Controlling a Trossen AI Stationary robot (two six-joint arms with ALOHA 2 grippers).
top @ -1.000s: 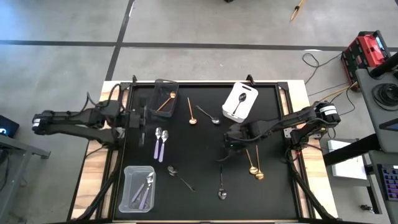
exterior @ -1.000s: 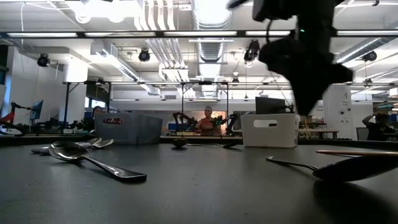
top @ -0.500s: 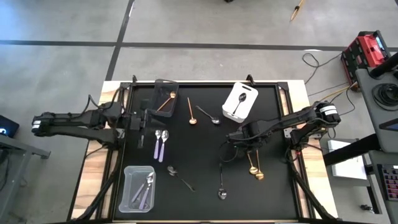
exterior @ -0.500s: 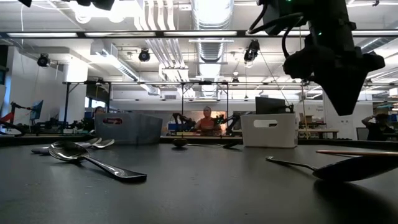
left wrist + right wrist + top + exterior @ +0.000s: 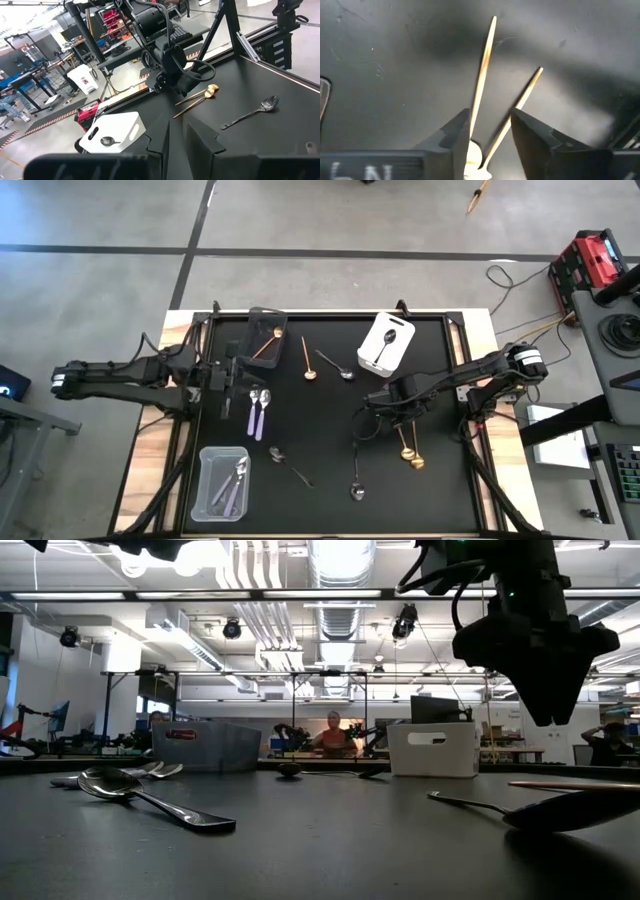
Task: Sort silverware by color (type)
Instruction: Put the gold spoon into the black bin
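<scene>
Two gold spoons lie side by side on the black mat at the right; their handles show in the right wrist view. My right gripper hangs open above their handle ends, clear of the mat in the low view. My left gripper is open and empty beside the dark bin, which holds a gold spoon. Another gold spoon, three dark spoons and two lilac-handled spoons lie loose on the mat.
A clear bin with lilac-handled spoons stands at the near left. A white bin with a dark spoon stands at the far right. Free mat lies in the middle. A person stands far off in the room.
My right gripper has gone slightly toward the table's right edge, to above the handles of the two gold spoons. The spoons have stayed where they were.
</scene>
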